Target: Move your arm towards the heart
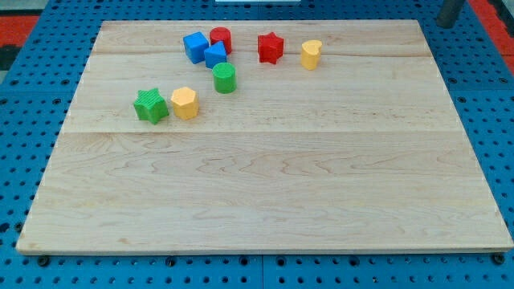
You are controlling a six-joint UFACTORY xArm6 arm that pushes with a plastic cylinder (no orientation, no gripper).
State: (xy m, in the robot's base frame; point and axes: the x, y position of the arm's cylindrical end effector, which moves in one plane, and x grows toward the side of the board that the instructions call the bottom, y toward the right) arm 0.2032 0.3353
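Observation:
The yellow heart (311, 54) lies near the view's top, right of centre, on the wooden board (265, 185). Just left of it is a red star (271, 47). My tip (443, 25) shows as the lower end of a dark rod at the view's top right corner, just beyond the board's far right corner. It is well to the right of the heart and slightly above it in the view, touching no block.
A red cylinder (221, 38), a blue cube (194, 46) and a second blue block (215, 54) cluster at the top left of centre. A green cylinder (225, 78) sits below them. A green star (150, 106) and a yellow hexagon (184, 103) lie side by side further left.

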